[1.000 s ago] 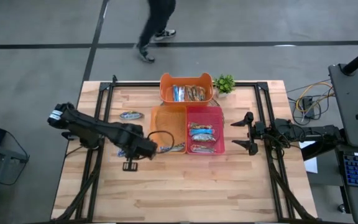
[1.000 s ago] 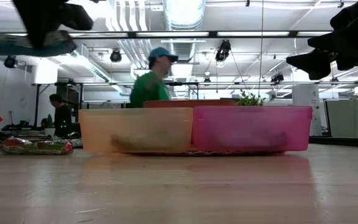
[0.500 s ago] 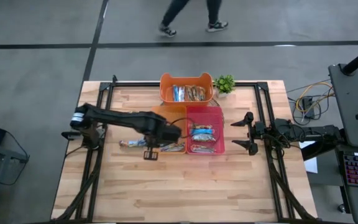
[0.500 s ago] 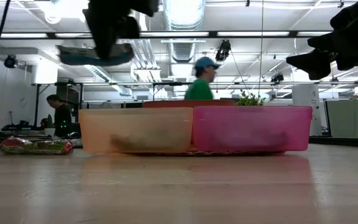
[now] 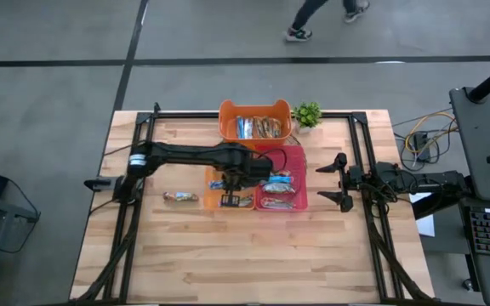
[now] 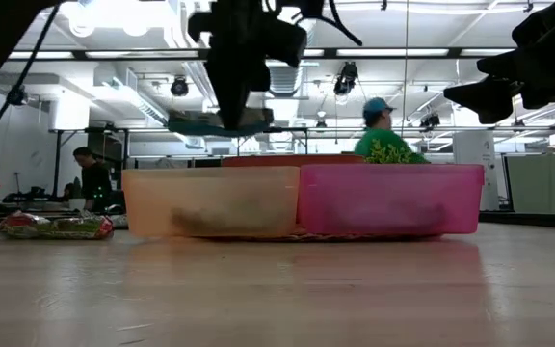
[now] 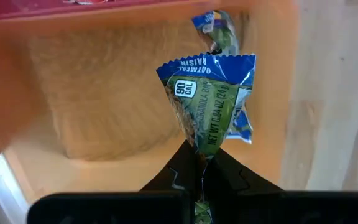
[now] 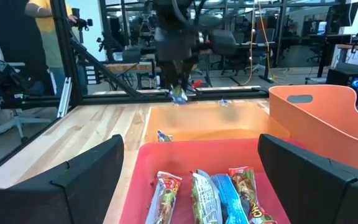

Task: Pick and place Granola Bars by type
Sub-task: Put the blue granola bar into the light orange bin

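over orange bin (image 5: 213,161) at frame centre, left gripper (image 5: 230,181) clenched on blue-green bar (image 7: 211,99), bar hanging above bin floor. second bar (image 5: 236,201) lies in same bin. pink bin (image 5: 299,157) just right of it holds several bars (image 5: 276,189). one bar (image 5: 179,197) on table (image 5: 253,255) left of bins. right gripper (image 5: 339,182) right of pink bin, fingers spread, holding nothing.

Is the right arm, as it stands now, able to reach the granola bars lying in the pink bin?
Probably yes. The right tool is open beside the pink bin, and the bars lie uncovered. The left tool holds a bar over the orange bin.
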